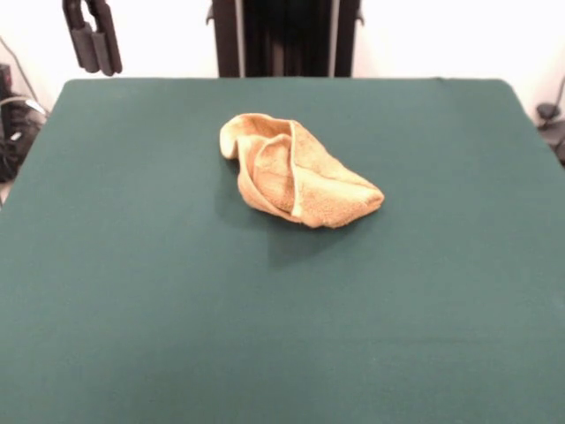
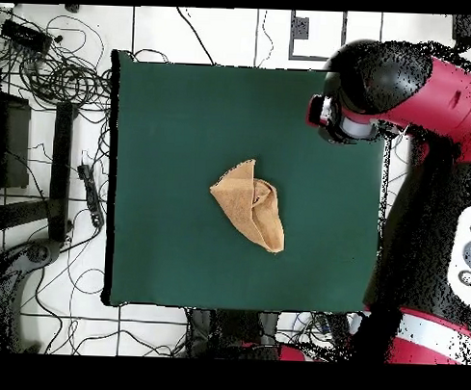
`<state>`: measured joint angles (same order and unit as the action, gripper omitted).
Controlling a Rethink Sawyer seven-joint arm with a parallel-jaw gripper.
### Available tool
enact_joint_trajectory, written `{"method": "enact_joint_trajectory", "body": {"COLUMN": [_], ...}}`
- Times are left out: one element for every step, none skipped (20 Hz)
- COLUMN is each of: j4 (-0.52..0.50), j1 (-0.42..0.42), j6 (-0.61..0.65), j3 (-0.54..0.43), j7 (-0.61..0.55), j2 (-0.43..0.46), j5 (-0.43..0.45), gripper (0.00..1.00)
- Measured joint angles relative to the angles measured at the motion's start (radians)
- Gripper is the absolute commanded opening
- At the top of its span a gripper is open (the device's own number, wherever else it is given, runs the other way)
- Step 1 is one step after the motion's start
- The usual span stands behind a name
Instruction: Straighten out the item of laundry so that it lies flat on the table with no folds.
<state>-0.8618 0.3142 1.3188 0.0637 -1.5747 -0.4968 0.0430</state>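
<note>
The golden yellow-orange towel [image 1: 296,172] lies crumpled and folded over itself near the middle of the dark green table [image 1: 132,309], its paler hem running along one fold. In the overhead view the towel [image 2: 249,203] forms a rough triangle on the table [image 2: 164,133]. My gripper [image 1: 95,49] hangs high at the upper left of the front view, well away from the towel. It is empty and its two dark fingers [image 1: 86,44] stand close together. In the overhead view the arm's red and black wrist [image 2: 346,110] covers the gripper above the table's right side.
The robot's black pedestal [image 1: 287,35] stands behind the table's far edge. Tangled cables [image 2: 61,71] and dark equipment [image 2: 10,137] lie on the floor beside the table's left side in the overhead view. The red arm body [image 2: 436,94] sits off the table's right edge.
</note>
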Motion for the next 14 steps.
{"method": "enact_joint_trajectory", "body": {"j4": [-0.001, -0.003, -0.007, -0.008, -0.01, -0.018, -0.02, -0.024, -0.028, -0.031, -0.033, -0.037, -0.04, -0.04], "j1": [-0.001, -0.004, -0.012, -0.015, -0.019, -0.03, -0.033, -0.038, -0.043, -0.046, -0.047, -0.053, -0.056, -0.058], "j6": [0.0, 0.0, 0.0, 0.0, 0.0, 0.0, 0.0, -0.004, -0.007, -0.011, -0.014, -0.021, -0.026, -0.029], "j3": [0.0, 0.0, 0.0, 0.0, 0.0, 0.0, 0.0, 0.0, 0.0, 0.0, 0.0, 0.0, 0.0, 0.0], "j7": [0.0, 0.0, 0.0, 0.0, 0.0, 0.0, 0.0, 0.0, 0.0, 0.0, 0.0, 0.0, 0.0, 0.0], "j2": [0.0, 0.0, 0.0, 0.0, 0.0, -0.001, -0.001, -0.001, -0.001, -0.001, -0.001, -0.001, -0.001, 0.0], "j5": [0.0, 0.0, 0.0, -0.001, -0.001, -0.006, -0.007, -0.009, -0.011, -0.013, -0.013, -0.015, -0.017, -0.017], "gripper": [0.0, 0.0, 0.0, 0.0, 0.0, 0.0, 0.0, 0.0, 0.0, 0.0, 0.0, 0.0, 0.0, 0.0]}}
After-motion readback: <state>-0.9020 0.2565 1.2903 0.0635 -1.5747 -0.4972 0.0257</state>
